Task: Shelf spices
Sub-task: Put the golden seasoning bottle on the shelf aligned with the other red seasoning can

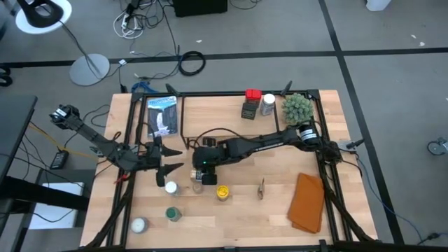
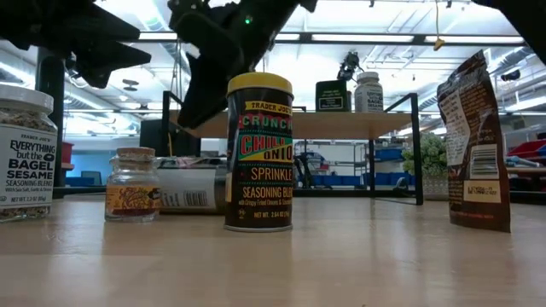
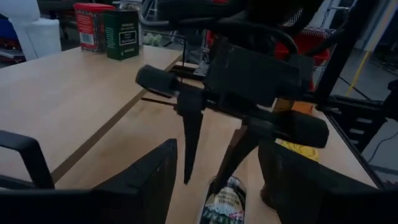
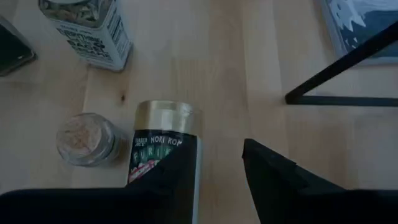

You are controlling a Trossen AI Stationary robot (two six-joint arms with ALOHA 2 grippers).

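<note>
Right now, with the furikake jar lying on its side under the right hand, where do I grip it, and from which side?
Grip the furikake jar across its round body, below the gold lid, coming down from above. It lies flat, both long sides free; the right hand hangs open over it. Mind the cork-topped jar standing close alongside.

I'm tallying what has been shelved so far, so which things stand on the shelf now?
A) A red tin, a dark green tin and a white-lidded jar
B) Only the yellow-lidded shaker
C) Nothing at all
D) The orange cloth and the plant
A: the high view shows a red tin, a dark green tin and a white-lidded jar together on the shelf.
</note>
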